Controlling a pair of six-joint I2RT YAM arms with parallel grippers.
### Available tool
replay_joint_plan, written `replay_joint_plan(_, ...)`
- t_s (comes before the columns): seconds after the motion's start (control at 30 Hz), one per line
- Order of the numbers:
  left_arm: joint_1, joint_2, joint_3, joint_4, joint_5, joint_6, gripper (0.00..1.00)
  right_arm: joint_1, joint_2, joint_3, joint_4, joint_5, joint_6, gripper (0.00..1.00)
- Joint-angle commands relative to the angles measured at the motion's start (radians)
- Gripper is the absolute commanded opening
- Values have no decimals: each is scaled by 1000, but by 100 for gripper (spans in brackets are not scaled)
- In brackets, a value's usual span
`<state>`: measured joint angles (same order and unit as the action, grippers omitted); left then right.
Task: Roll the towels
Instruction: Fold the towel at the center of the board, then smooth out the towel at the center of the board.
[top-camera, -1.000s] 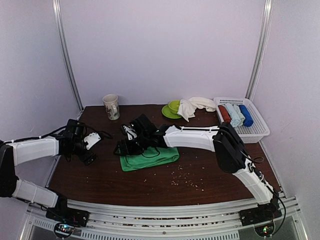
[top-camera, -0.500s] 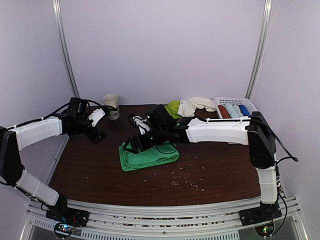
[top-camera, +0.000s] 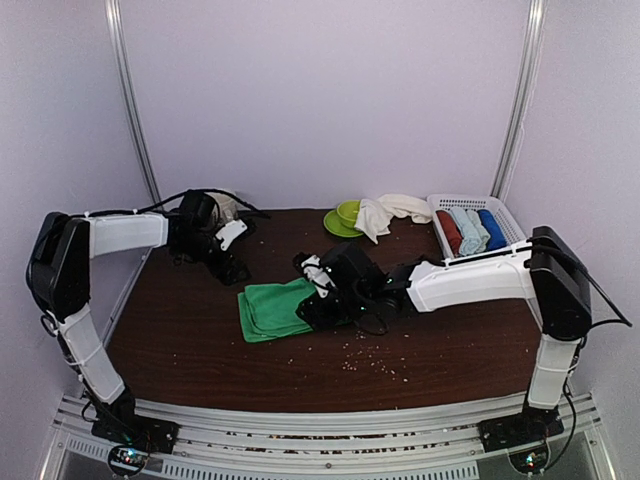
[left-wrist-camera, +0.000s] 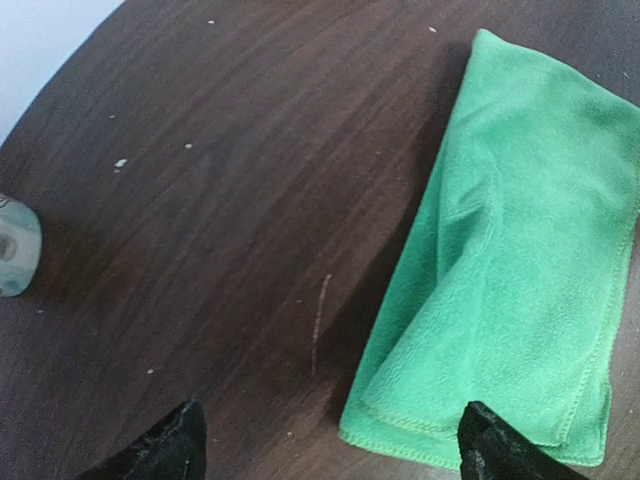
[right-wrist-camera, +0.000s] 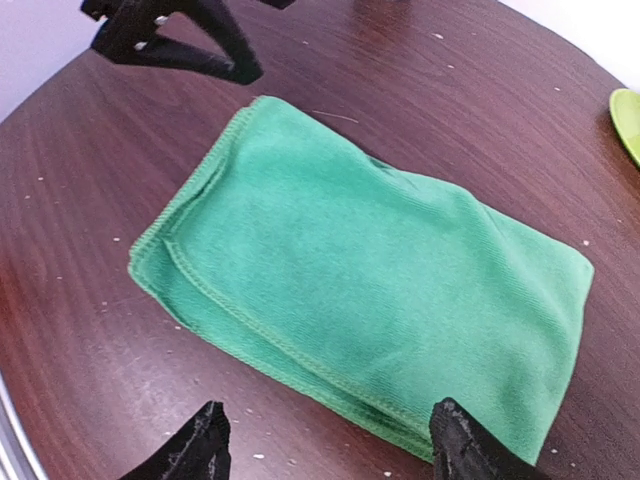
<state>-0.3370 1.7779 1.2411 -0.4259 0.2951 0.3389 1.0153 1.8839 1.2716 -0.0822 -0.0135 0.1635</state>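
The green towel isn't rolled yet: it lies folded flat mid-frame, the left gripper (left-wrist-camera: 330, 440) and right gripper (right-wrist-camera: 330, 440) hovering empty with jaws spread, the cream-white towel (top-camera: 385, 212) heaped at upper right.

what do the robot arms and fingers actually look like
The left arm and right arm are white shells with bulky black joints. Thin black cables loop alongside them. The fingers are matte black and taper to blunt tips.

dark table (top-camera: 200, 350), crumbs (top-camera: 366, 363), green bowl (top-camera: 347, 212), white basket (top-camera: 512, 264), perhaps a mug (left-wrist-camera: 14, 246)
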Motion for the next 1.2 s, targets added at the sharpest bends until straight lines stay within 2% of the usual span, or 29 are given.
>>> replay_joint_plan(0.0,-25,40,53,-28,57,-12,87,-4,-77,-32,-15,196,32,69)
replay_joint_plan(0.13,-25,70,52,-28,48,-8,82,-47,-117,-74,-26,218,86,68)
replay_joint_plan(0.37,-24,102,50,-42,69,-3,70,-163,-94,-55,-74,213,143,58)
replay_joint_plan(0.47,-24,107,45,-52,83,5,61,-188,-45,-13,-100,210,141,54)
replay_joint_plan(0.63,-25,112,39,-72,104,19,43,-197,43,60,-132,204,137,50)
replay_joint_plan(0.7,-25,111,33,-79,119,26,39,-197,71,80,-145,200,138,49)
replay_joint_plan(0.8,-25,117,31,-91,145,32,39,-197,98,88,-158,183,145,48)
replay_joint_plan(0.97,-25,131,35,-107,165,39,48,-197,95,59,-167,146,153,49)
replay_joint_plan(1.17,-25,149,41,-119,164,40,43,-196,88,33,-183,126,146,49)
